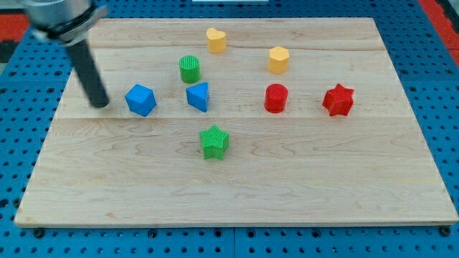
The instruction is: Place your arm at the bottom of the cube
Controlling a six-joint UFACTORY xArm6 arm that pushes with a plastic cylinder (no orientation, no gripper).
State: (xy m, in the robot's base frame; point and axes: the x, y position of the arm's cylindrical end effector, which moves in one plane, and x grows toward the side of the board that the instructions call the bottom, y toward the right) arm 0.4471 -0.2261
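Note:
The blue cube [140, 99] sits on the wooden board [237, 186] at the view's left. My tip [101, 104] touches the board just left of the cube, a small gap apart, at about the cube's height in the view. The dark rod slants up to the view's top left corner.
A blue triangular block [199, 96] lies right of the cube. A green cylinder [189, 69] is above it, a green star [214, 141] below. A yellow heart [216, 39], a yellow hexagon [278, 59], a red cylinder [275, 97] and a red star [338, 99] lie further right.

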